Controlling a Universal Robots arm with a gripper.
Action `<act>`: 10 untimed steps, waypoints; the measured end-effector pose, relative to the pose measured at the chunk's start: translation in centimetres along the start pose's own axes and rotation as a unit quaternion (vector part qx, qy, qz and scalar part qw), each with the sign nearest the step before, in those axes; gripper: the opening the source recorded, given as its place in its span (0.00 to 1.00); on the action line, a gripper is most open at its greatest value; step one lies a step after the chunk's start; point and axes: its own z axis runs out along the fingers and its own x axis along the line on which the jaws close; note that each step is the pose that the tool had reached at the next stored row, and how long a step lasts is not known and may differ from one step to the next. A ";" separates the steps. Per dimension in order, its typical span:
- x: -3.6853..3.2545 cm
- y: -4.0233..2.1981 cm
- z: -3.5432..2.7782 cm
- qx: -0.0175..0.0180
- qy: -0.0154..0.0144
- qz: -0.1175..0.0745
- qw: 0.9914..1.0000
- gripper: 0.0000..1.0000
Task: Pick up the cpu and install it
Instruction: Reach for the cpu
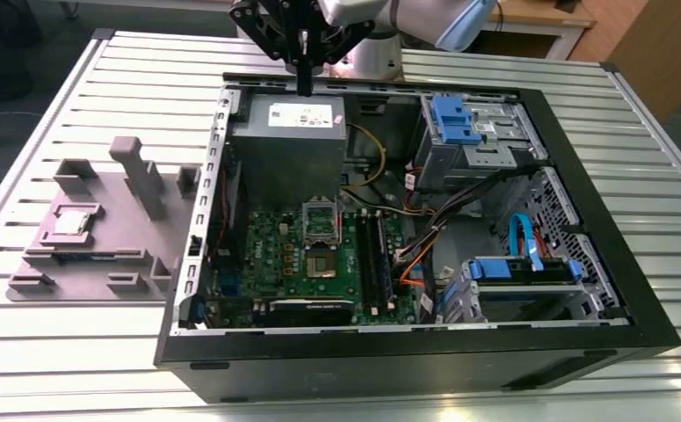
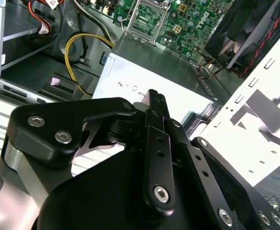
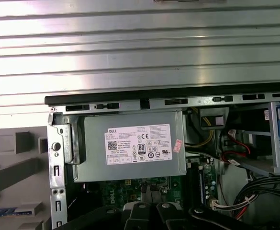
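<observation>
Gripper (image 1: 305, 86) closed and empty above the power supply (image 1: 287, 141); we judge that, unopened, it would knock the cpu (image 1: 74, 221) askew.

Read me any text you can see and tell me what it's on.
White label on the power supply: "DELL" and "80 PLUS"; fine print too small to read.
Pink sticker beside that label: unreadable.
Motherboard markings: too small to read.
</observation>
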 end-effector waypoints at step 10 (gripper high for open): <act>0.96 -0.07 -0.03 0.000 0.000 0.000 1.000 0.11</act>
